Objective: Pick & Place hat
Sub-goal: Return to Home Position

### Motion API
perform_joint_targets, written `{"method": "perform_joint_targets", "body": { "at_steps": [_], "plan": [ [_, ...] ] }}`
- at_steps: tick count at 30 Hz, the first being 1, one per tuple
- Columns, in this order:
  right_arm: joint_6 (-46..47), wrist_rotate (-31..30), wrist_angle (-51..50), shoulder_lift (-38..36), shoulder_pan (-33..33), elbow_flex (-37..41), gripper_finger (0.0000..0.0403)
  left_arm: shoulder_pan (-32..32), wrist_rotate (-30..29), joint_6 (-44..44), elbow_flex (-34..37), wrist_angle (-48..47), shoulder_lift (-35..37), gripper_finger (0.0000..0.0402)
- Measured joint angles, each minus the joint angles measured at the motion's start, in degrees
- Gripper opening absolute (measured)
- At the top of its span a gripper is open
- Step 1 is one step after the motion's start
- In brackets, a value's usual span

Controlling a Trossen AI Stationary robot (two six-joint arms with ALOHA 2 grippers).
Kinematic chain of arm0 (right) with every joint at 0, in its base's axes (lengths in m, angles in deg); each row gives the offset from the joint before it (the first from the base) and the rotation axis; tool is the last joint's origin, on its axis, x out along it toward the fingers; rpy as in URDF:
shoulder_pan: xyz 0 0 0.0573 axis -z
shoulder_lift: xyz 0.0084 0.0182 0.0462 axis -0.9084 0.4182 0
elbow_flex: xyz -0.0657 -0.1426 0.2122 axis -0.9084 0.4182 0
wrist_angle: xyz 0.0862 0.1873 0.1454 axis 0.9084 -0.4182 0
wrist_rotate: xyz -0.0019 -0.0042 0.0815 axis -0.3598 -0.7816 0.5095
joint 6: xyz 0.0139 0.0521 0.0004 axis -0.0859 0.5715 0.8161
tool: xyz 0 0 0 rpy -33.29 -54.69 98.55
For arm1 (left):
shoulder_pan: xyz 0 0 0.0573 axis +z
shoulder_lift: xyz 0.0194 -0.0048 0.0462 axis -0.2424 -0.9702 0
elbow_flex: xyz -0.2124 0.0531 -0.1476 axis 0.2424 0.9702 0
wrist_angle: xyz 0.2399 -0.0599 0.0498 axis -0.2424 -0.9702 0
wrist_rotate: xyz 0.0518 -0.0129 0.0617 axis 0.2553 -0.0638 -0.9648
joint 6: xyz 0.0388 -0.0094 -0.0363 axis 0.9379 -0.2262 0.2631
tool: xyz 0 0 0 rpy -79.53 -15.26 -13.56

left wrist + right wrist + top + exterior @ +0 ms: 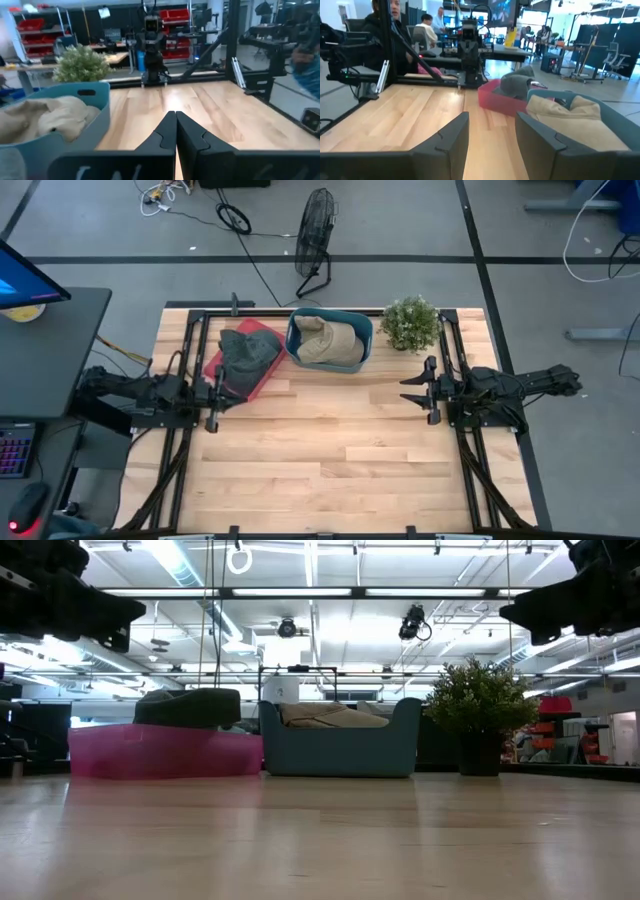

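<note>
A dark grey hat (240,350) lies on a pink tray (262,376) at the table's far left; in the low view the hat (188,706) sits on top of the tray (165,753). Right of it, a blue bin (296,332) holds a beige hat (330,340). My left gripper (220,392) hovers shut just off the tray's near left corner; its fingers (175,116) are closed together. My right gripper (412,390) hovers open at the table's right side, its fingers (491,119) pointing toward tray and bin.
A potted plant (410,323) stands at the far edge, right of the bin. Black frame rails run along the table's left and right sides. Bare wood (330,450) fills the middle and near part. People sit in the room behind, in the right wrist view.
</note>
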Motion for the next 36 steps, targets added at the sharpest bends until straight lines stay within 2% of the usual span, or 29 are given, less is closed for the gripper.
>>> {"method": "perform_joint_targets", "body": {
  "at_steps": [10, 25, 32, 36],
  "plan": [
    [0.57, 0.00, -4.36, -4.55, 0.00, 0.00, 0.0164, 3.59, -0.01, 1.01, -0.01, -0.50, 0.01, 0.0003],
    [1.72, 0.01, -8.44, -6.64, 0.00, 0.00, 0.0164, 3.87, -0.29, 0.52, 0.02, -0.21, 0.01, 0.0003],
    [3.62, 0.16, 0.57, -6.58, 0.00, 4.59, 0.0164, 3.85, -0.30, 0.54, 0.02, -0.19, 0.01, 0.0003],
    [2.19, -0.07, 0.60, -6.61, 0.09, 4.55, 0.0164, 3.85, -0.31, 0.53, 0.03, -0.10, 0.03, 0.0003]
  ]
}}
